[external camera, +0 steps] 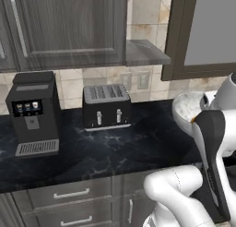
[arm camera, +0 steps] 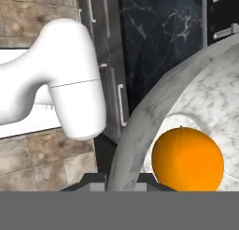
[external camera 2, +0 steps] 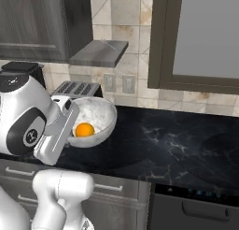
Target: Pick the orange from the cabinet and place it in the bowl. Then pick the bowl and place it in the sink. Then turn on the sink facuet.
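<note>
The orange (external camera 2: 84, 129) (arm camera: 187, 159) lies inside the white marbled bowl (external camera 2: 100, 113) (external camera: 184, 108). The bowl is at the black counter's front, right of the toaster. My gripper (arm camera: 123, 183) is shut on the bowl's near rim (arm camera: 140, 126), one finger inside and one outside. The white hand (external camera 2: 58, 131) covers the grip in the right base view. I cannot tell whether the bowl rests on the counter or hangs just above it. A window, dark-framed with a pale grey panel, is set in the wall above. The sink and the sink facuet are out of view.
A black toaster (external camera: 107, 106) and a coffee machine (external camera: 33, 113) stand at the back left of the counter (external camera 2: 177, 140). A grey shelf (external camera: 145, 53) juts out beside a dark wood-grain cabinet (external camera: 69, 27). Drawer fronts (external camera: 71, 194) run below the counter edge.
</note>
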Controlling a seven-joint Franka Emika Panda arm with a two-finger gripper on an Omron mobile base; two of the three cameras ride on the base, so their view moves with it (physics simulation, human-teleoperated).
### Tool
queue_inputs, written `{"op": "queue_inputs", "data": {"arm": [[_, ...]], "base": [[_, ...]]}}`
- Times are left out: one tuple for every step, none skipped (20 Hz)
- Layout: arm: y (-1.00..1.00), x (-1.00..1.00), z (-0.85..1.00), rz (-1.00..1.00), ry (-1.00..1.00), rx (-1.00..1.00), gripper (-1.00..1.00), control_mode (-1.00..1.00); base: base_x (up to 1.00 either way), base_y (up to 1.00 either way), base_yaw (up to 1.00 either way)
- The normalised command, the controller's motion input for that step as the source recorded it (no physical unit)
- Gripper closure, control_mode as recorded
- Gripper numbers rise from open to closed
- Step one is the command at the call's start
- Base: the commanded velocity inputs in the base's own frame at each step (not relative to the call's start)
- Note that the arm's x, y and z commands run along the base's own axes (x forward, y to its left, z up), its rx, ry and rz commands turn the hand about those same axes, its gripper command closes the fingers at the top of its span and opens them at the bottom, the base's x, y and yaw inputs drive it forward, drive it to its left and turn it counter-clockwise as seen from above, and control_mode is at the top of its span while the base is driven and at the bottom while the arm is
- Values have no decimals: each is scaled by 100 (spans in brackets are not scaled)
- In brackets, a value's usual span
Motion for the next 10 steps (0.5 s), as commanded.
{"op": "queue_inputs", "data": {"arm": [[0,0,0,0,0,0,100,100],[0,0,0,0,0,0,100,100],[0,0,0,0,0,0,100,100],[0,0,0,0,0,0,100,100],[0,0,0,0,0,0,100,100],[0,0,0,0,0,0,100,100],[0,0,0,0,0,0,100,100],[0,0,0,0,0,0,100,100],[0,0,0,0,0,0,100,100],[0,0,0,0,0,0,100,100]], "base": [[-62,-39,0],[-54,-39,0],[-53,-40,0],[-52,-43,0],[-51,-48,0],[-40,-46,0],[-32,-53,0],[-29,-63,0],[-24,-74,0],[-16,-85,0]]}}
